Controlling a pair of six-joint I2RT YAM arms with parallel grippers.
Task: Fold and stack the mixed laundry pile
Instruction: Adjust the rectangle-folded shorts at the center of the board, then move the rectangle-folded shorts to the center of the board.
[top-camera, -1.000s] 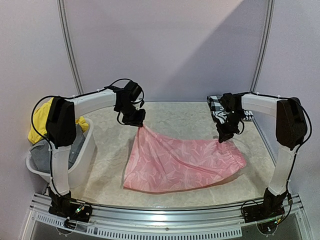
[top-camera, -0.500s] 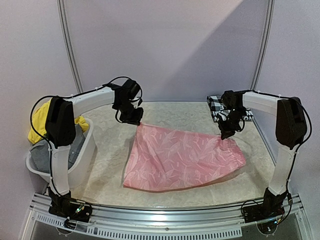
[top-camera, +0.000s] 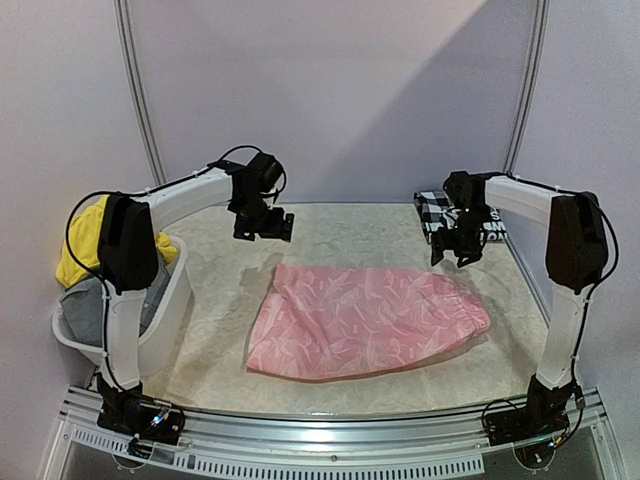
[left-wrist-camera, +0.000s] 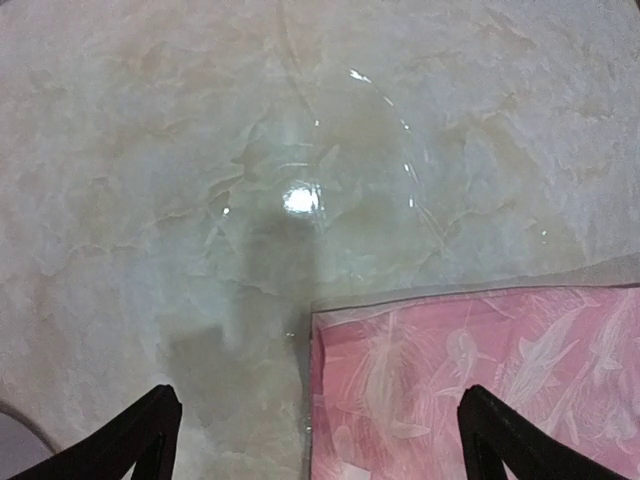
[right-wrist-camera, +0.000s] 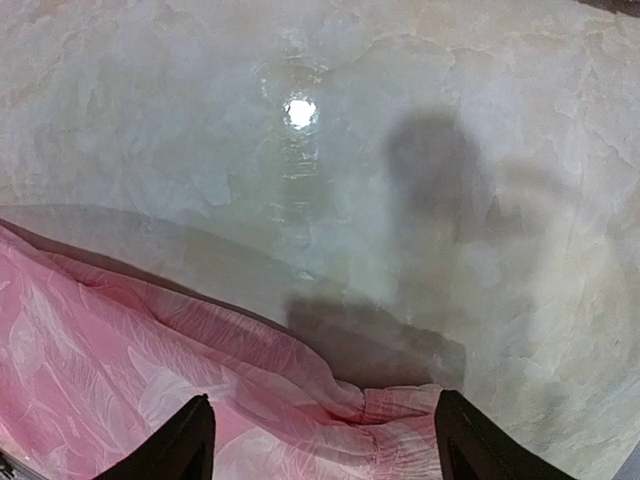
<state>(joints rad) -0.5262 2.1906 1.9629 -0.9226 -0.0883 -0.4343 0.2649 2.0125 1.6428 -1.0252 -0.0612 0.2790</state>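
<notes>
The thin pink garment (top-camera: 365, 320) lies spread flat on the table, held by nothing. My left gripper (top-camera: 265, 232) hovers open just beyond its far left corner; the left wrist view shows that corner (left-wrist-camera: 470, 380) lying between the wide black fingertips (left-wrist-camera: 140, 435) of the left gripper (left-wrist-camera: 320, 440). My right gripper (top-camera: 452, 255) hangs open above the far right corner, and in the right wrist view the right gripper (right-wrist-camera: 325, 440) stands over the gathered pink edge (right-wrist-camera: 150, 370). A folded black-and-white checked shirt (top-camera: 440, 212) rests at the back right. Yellow (top-camera: 85, 245) and grey (top-camera: 85, 305) garments fill the basket.
A white plastic basket (top-camera: 165, 315) stands at the table's left edge, beside the left arm. The marbled table top (top-camera: 350, 235) shows bare behind the pink garment. Metal frame posts rise at the back left and back right.
Both grippers went from shut on the pink garment's far corners to open. The corners dropped flat onto the table, and both grippers rose and drew back slightly.
</notes>
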